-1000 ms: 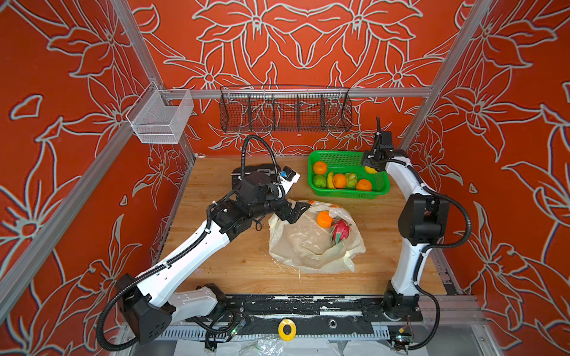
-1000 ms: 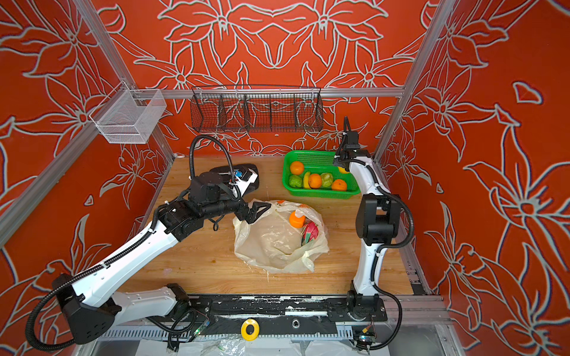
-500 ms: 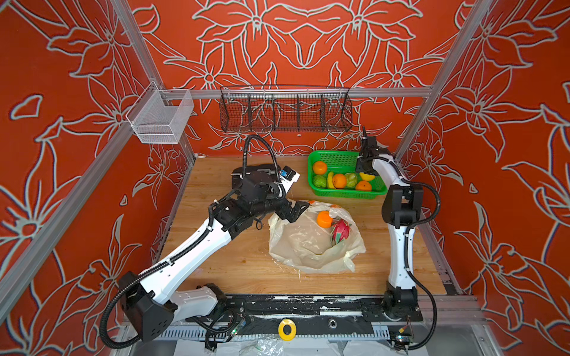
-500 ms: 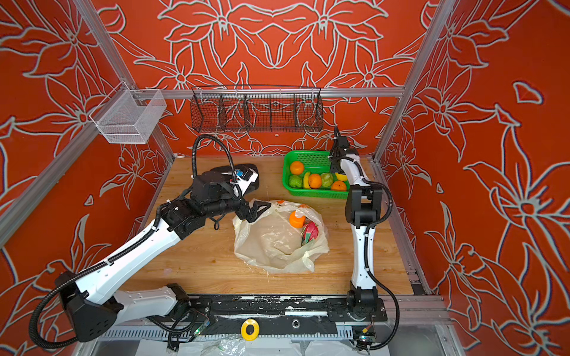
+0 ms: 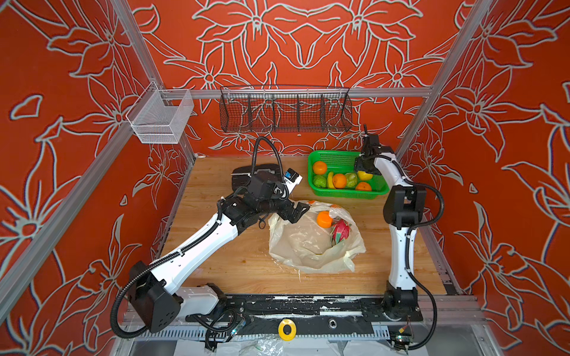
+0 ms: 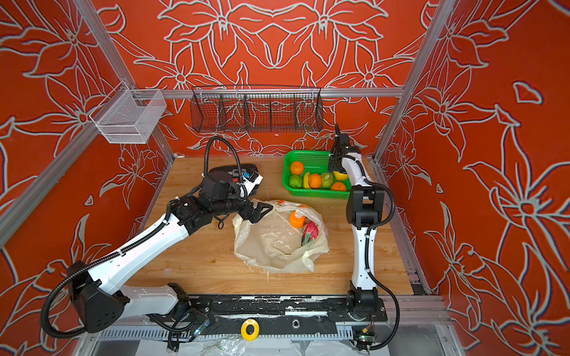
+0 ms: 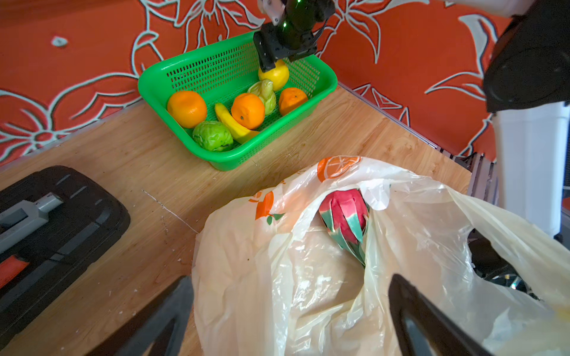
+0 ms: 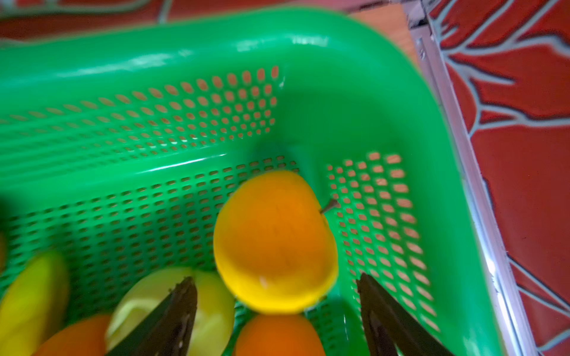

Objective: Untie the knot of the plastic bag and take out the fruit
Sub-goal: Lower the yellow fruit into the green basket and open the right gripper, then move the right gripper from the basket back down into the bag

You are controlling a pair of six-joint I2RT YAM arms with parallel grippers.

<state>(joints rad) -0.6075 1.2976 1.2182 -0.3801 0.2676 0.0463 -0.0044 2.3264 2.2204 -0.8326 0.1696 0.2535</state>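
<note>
A robot lab test cell: aluminium frame posts hold orange floral-print wall panels around a wooden tabletop, two white robot arms stand on a black base rail at its front edge, and a black wire basket hangs from the crossbar.

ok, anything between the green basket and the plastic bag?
Nothing: only a bare strip of wooden table separates green basket from plastic bag, clearest in the left wrist view.
</note>
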